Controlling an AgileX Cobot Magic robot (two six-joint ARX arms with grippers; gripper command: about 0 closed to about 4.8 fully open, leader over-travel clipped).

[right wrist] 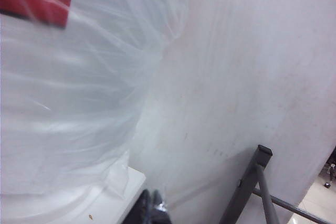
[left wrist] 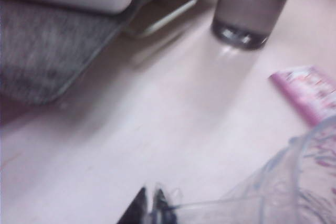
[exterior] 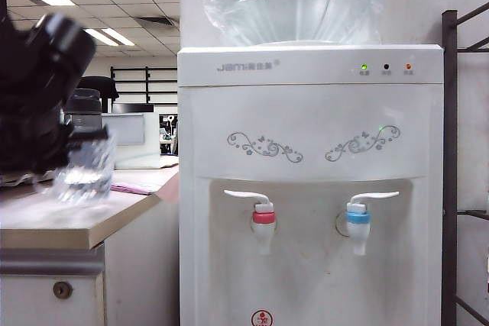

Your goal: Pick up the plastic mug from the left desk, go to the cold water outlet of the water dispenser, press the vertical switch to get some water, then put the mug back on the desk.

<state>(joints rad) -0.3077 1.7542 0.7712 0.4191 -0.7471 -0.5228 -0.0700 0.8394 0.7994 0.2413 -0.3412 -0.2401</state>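
The clear plastic mug shows blurred just above the left desk, under my black left arm. In the left wrist view my left gripper is shut on the mug's clear handle, and the mug hangs tilted over the pale desk top. The water dispenser stands to the right of the desk. Its cold water outlet has a blue collar and the white vertical switch on top. My right gripper is shut and empty, high beside the dispenser's big bottle.
A smoky-grey bottle and a pink packet sit on the desk beyond the mug, with a grey mat to one side. A red-collared tap is left of the blue one. A dark metal rack stands right of the dispenser.
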